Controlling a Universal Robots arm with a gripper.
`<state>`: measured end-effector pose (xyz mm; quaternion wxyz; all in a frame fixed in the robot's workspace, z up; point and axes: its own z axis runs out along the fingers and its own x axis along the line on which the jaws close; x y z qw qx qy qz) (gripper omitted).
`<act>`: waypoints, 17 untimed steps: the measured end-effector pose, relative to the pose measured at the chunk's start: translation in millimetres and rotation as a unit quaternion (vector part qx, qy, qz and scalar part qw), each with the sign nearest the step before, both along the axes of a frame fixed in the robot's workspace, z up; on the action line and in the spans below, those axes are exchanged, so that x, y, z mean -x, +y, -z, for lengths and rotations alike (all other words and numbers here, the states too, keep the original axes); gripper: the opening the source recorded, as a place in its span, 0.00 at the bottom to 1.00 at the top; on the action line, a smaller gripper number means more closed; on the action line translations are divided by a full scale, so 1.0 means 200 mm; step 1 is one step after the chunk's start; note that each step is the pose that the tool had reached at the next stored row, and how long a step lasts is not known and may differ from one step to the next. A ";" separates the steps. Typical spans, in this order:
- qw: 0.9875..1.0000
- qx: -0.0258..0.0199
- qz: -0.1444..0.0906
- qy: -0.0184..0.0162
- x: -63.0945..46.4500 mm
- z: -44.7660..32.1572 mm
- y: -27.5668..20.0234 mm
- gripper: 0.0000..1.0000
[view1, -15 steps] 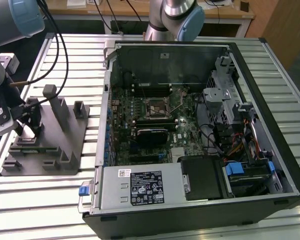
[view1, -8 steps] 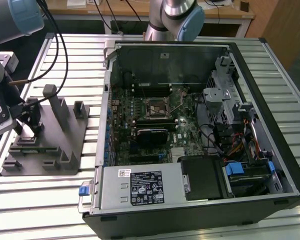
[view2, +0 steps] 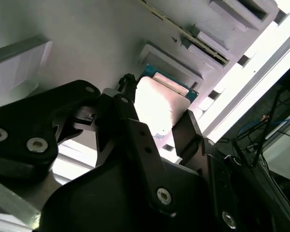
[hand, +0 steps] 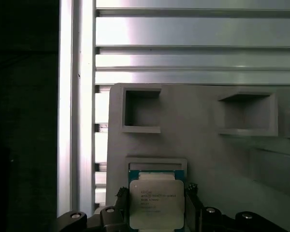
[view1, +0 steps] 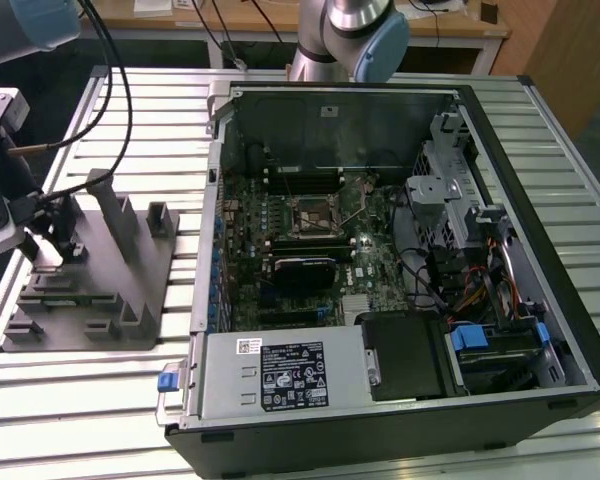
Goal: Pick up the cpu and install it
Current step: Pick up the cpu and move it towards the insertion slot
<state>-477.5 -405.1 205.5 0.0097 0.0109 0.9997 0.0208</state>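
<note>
Flat square silvery cpu (hand: 152, 203) in jaws

The black gripper (view2: 155, 116) has its two fingers (view2: 183, 128) closed against opposite edges of the cpu (view2: 159, 104), whose pale metal top glares in the light. The cpu sits at a shallow square recess (view2: 157, 57) of the grey fixture (view2: 87, 38), a blue-green strip showing along one edge. Beyond the fixture run the tabletop's (view2: 261, 67) bright slats, then dark cables (view2: 275, 121).
</note>
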 end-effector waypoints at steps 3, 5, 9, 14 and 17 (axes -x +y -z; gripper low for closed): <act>1.000 0.000 0.000 0.000 0.00 -0.041 0.000 0.54; 1.000 0.000 0.000 -0.001 0.00 -0.073 0.000 0.54; 1.000 0.000 0.000 -0.001 0.00 -0.149 0.000 0.54; 1.000 0.000 0.000 -0.003 0.00 -0.252 0.000 0.54; 1.000 0.000 0.000 -0.004 0.00 -0.314 0.001 0.54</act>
